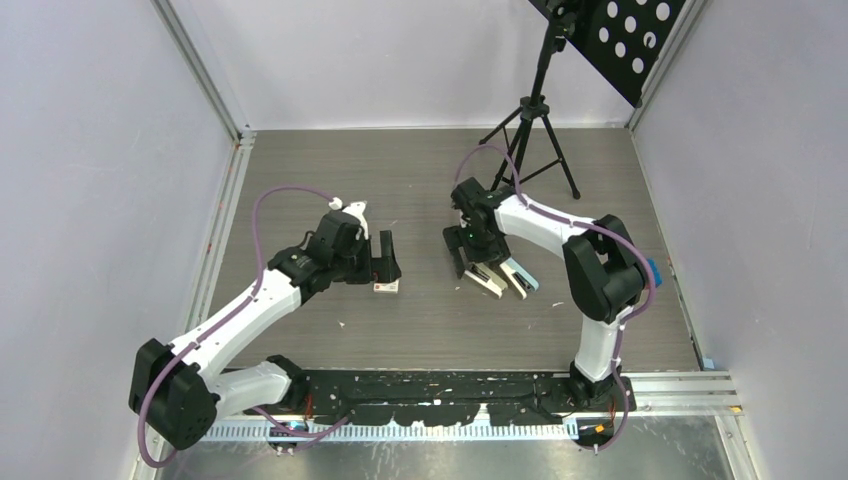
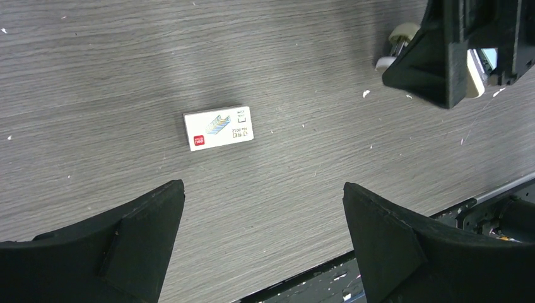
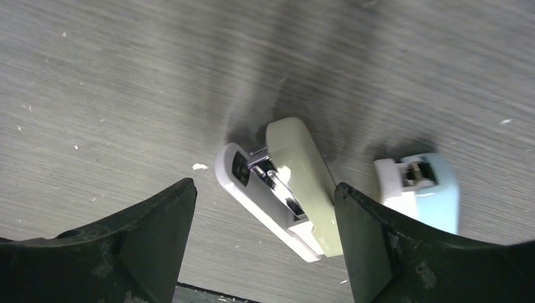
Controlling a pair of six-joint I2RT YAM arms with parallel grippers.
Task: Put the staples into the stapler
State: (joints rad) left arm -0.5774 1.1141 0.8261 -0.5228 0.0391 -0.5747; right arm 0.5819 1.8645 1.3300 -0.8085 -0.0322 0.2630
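The staples are a small flat white box with a red mark (image 2: 219, 128), lying on the grey wood-grain table. My left gripper (image 2: 262, 189) hovers over it, open, with nothing between its fingers; from above, the box (image 1: 386, 287) lies just below the left gripper (image 1: 385, 262). A cream-and-white stapler (image 3: 284, 189) lies on its side with its metal channel showing. My right gripper (image 3: 265, 189) straddles it, open, and the right fingertip (image 3: 344, 196) is close to the cream top. A pale blue stapler (image 3: 423, 189) lies just right of it. From above, both staplers (image 1: 487, 281) sit under the right gripper (image 1: 470, 262).
A black tripod (image 1: 535, 120) carrying a black perforated board (image 1: 620, 40) stands at the back right. Aluminium rails (image 1: 225, 200) frame the table. A black strip (image 1: 430, 390) with the arm bases runs along the near edge. Small white flecks dot the surface.
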